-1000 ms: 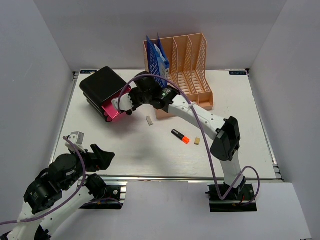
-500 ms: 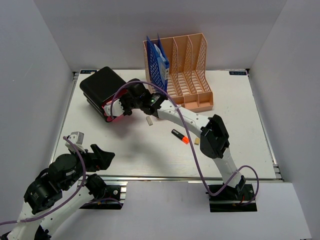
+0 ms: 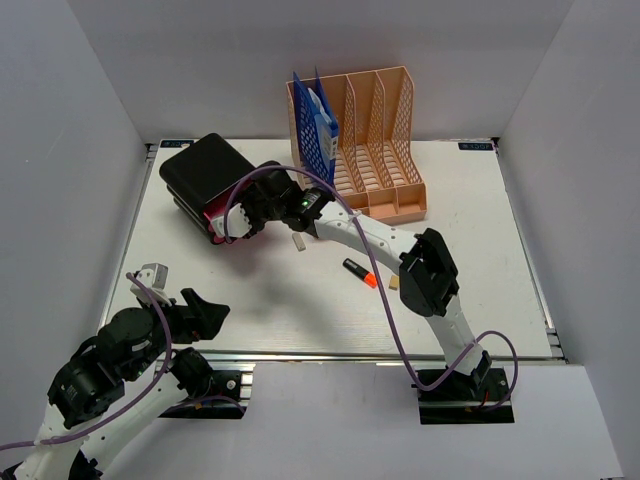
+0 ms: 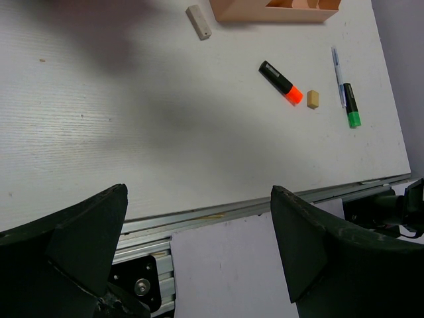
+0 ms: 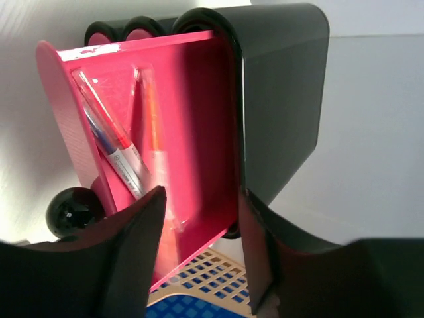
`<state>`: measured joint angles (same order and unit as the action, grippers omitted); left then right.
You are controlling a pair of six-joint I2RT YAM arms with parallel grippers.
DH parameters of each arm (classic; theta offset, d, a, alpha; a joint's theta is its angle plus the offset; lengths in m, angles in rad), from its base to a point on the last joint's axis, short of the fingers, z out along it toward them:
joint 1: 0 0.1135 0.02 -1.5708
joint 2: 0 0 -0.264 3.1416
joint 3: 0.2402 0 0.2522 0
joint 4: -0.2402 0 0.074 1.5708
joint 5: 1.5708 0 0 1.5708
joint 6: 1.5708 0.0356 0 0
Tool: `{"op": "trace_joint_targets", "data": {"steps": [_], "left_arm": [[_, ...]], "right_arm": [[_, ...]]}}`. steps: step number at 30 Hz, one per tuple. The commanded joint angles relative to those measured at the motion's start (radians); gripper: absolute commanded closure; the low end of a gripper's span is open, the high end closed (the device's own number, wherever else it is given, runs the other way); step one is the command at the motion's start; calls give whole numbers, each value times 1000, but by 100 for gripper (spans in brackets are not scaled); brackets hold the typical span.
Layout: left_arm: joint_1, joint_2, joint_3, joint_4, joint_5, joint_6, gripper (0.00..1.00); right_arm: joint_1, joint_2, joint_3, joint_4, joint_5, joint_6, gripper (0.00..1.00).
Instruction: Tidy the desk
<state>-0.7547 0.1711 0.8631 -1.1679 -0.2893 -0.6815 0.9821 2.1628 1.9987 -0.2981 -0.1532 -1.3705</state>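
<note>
No legible text anywhere: the dark sticker (image 3: 477, 146) at the far right corner of the desk (image 3: 250, 295) is too small to read, and print on the pens (image 5: 112, 142) is blurred. The desk is a flat white tabletop with thin dark edge lines and a metal rail (image 3: 330, 352) along the near edge, boxed in by plain grey-white walls on three sides. It fills the middle of the overhead view, in front of both arm bases. Far left on it is a black organizer (image 3: 205, 172) with its pink drawer (image 5: 172, 119) pulled out, pens lying inside. The right gripper (image 3: 248, 215) is at the drawer front with its fingers (image 5: 132, 245) half open, the drawer end between them; can't tell if they touch it. The left gripper (image 4: 199, 195) is parked over the near left edge, fingers wide apart, holding nothing. A peach file rack (image 3: 380, 130) sits far centre, with blue mesh dividers (image 3: 315, 135) in its leftmost slot. Loose on the surface are a beige eraser (image 3: 298, 241), a black highlighter with an orange cap (image 3: 360, 272), a small tan block (image 3: 394, 283), and, further right, a green-capped marker (image 4: 352, 106) beside a white pen (image 4: 338, 66).
</note>
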Motion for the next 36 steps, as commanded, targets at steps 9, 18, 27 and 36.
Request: {"op": "trace_joint_targets", "data": {"steps": [9, 18, 27, 36], "left_arm": [[5, 36, -1, -3, -7, -3, 2], [5, 120, 1, 97, 47, 8, 14], [5, 445, 21, 391, 144, 180, 48], [5, 551, 4, 643, 268, 437, 13]], "right_arm": [[-11, -90, 116, 57, 15, 184, 91], [-216, -368, -148, -56, 215, 854, 100], [-678, -682, -521, -329, -5, 999, 58], [-852, -678, -879, -391, -137, 1156, 45]]}}
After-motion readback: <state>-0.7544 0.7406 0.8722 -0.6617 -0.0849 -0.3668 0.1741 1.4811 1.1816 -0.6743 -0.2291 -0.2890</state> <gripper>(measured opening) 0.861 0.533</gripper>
